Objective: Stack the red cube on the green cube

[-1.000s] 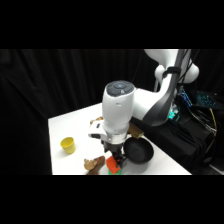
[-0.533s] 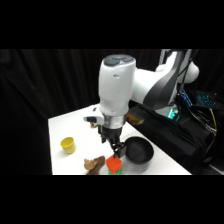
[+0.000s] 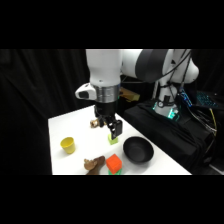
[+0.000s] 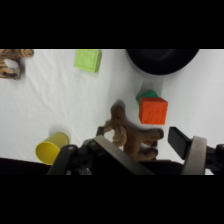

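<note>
Above the table (image 3: pixel 80 131), the tool (image 3: pixel 113 127) hangs released and empty, risen higher than a moment ago, off the red cube (image 3: pixel 114 162) sitting atop the green cube (image 4: pixel 146 95) beside the black bowl (image 3: pixel 138 150).

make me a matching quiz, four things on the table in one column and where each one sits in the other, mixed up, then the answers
Things:
1. red cube
2. yellow cup
3. black bowl
4. lime cube

Places:
A. alone on the table's left part in the side view
B. stacked on the green cube
C. near the table's right edge in the side view, beside the stack
D. by itself near the top of the wrist view, left of the bowl

Pairs: 1-B, 2-A, 3-C, 4-D
</note>
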Tool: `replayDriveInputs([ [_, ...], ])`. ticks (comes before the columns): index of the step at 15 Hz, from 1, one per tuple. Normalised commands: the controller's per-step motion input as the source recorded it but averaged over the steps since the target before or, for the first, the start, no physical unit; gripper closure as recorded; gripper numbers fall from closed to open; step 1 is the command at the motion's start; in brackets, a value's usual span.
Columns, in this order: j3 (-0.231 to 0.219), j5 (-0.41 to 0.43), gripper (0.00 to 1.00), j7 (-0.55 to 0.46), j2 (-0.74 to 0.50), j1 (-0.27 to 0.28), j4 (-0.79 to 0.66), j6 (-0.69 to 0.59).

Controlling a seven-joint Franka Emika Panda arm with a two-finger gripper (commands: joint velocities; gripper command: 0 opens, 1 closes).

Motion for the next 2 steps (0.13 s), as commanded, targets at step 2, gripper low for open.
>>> replayDriveInputs([
  [2, 0.107, 0.230, 0.00, -0.38, -0.10, -0.197, 0.12, -0.32],
])
